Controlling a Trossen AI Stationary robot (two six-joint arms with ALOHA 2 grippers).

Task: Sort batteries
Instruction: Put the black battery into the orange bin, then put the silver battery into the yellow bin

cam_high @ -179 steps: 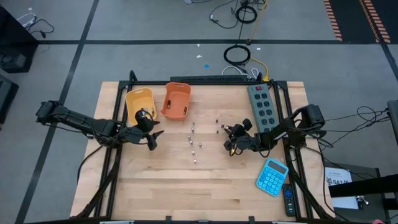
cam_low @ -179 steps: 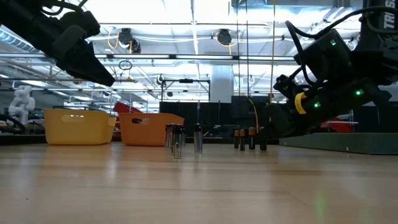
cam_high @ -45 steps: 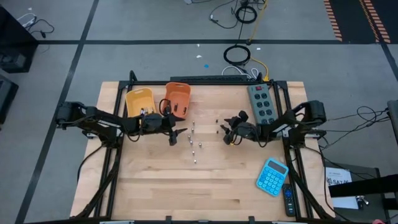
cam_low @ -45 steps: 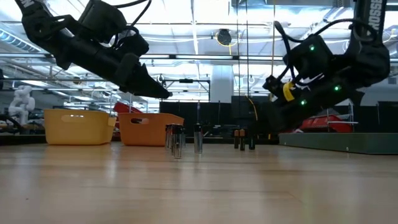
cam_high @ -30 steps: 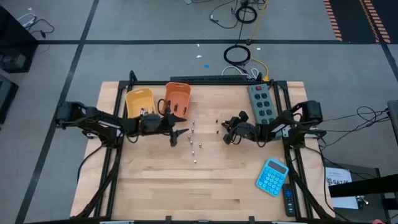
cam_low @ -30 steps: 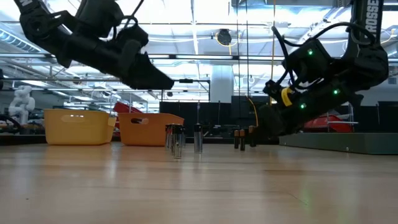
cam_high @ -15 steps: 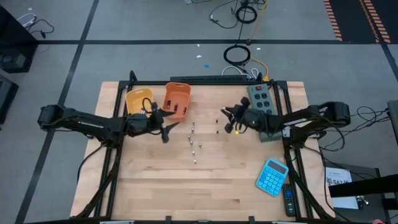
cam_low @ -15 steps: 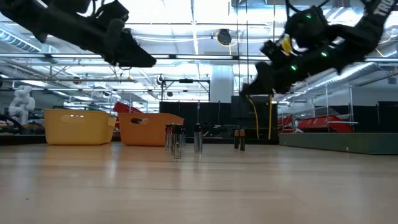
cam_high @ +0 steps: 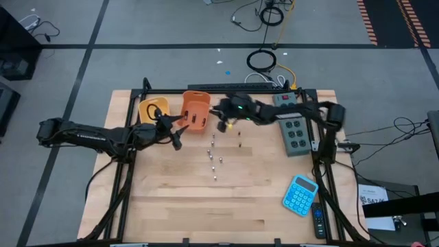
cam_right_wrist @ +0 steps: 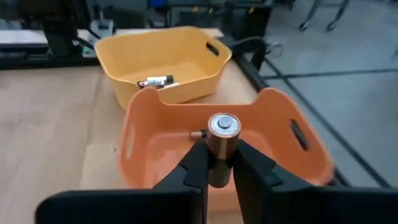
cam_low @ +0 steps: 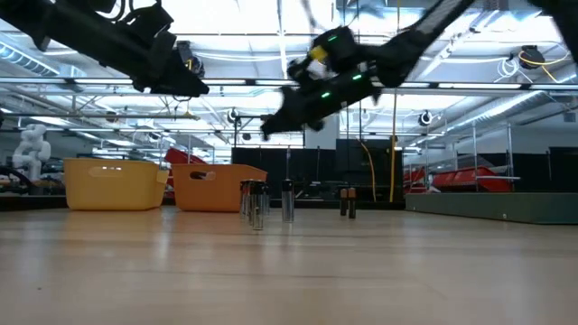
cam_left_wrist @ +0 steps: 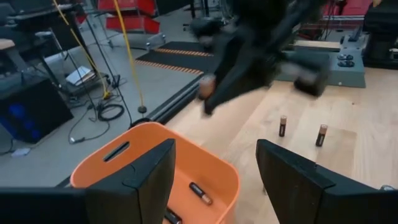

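Several batteries stand on the table: silvery ones (cam_high: 210, 152) (cam_low: 256, 204) mid-table, and two dark ones (cam_high: 239, 139) (cam_left_wrist: 282, 125) right of them. My right gripper (cam_high: 223, 125) (cam_right_wrist: 219, 158) is shut on a copper-dark battery (cam_right_wrist: 221, 134). It hovers at the right rim of the orange bin (cam_high: 194, 112) (cam_right_wrist: 186, 146), which holds batteries (cam_left_wrist: 200, 193). The yellow bin (cam_high: 152, 110) (cam_right_wrist: 161, 59) holds a battery (cam_right_wrist: 155, 81). My left gripper (cam_high: 177, 135) (cam_left_wrist: 214, 152) is open in the air, at the near edge of the orange bin. My right gripper pinches the battery by its body (cam_right_wrist: 219, 149) between the two fingers (cam_right_wrist: 199, 162). The silvery end (cam_right_wrist: 222, 124) stands clear of the fingertips and faces the wrist camera. The battery is lifted clear, above the orange bin.
A grey power strip (cam_high: 291, 123) lies along the table's right side. A blue calculator (cam_high: 300, 194) sits near the right front corner, with a dark remote (cam_high: 317, 221) at the edge. The near half of the wooden table (cam_high: 206, 213) carries the calculator and the remote.
My right gripper has risen from the group of dark batteries and swung toward the table's left and far side, over to the orange bin. It carries one dark battery, so two are left standing. My left gripper has risen and moved a little toward the far side.
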